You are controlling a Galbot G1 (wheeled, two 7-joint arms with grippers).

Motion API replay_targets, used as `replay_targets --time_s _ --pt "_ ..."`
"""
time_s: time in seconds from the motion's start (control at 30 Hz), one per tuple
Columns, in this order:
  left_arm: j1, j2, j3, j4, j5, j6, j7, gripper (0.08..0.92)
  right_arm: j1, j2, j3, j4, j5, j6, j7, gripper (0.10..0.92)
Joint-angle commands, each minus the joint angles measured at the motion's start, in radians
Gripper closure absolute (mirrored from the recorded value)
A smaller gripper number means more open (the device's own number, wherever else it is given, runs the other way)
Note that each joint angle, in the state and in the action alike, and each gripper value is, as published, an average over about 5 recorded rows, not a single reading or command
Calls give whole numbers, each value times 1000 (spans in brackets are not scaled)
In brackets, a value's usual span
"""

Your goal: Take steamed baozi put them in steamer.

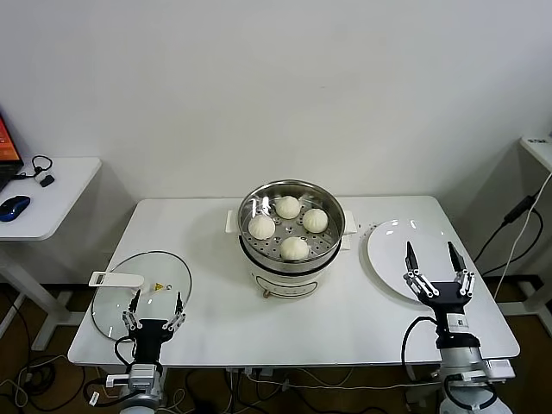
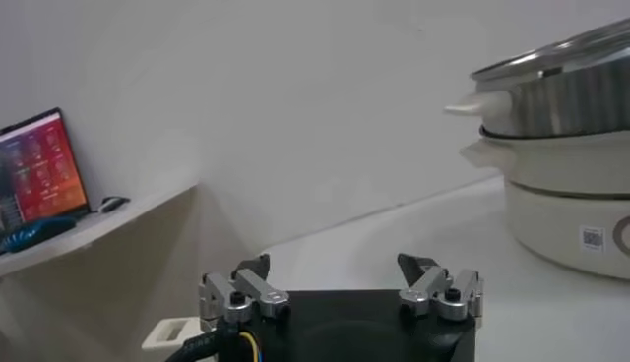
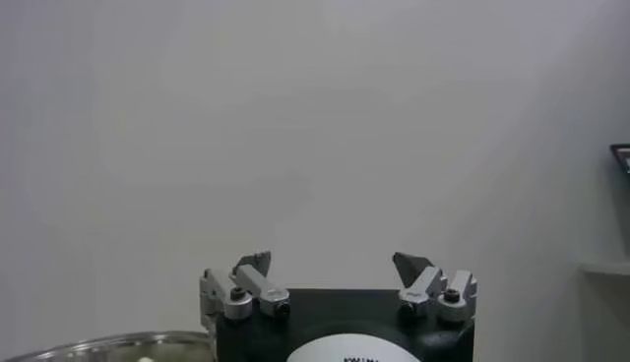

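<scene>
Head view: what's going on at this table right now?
Nothing is being handled. All four steamed baozi sit in the steamer at the table's centre. The white plate to its right holds no buns. The right claw hangs open and empty over the plate's near edge. The left claw is open too, over the glass lid lying flat on the table's left side.

You're in a lab/office-type room, not a kitchen: plain white wall [image 1: 276, 86], white work table [image 1: 207, 259], side desk [image 1: 52, 198] w/ laptop [image 2: 39, 167], mouse [image 1: 14, 207], loose cables [image 1: 517, 233].
</scene>
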Motion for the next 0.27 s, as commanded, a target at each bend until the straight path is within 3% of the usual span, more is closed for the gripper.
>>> replay_targets --time_s 0.03,0.27 --pt "5 -49 -1 -6 0 -2 0 177 -51 68 6 5 -26 35 -18 203" --pt "8 -49 -4 -13 -2 -2 -1 177 -54 69 -9 5 -34 35 -23 203"
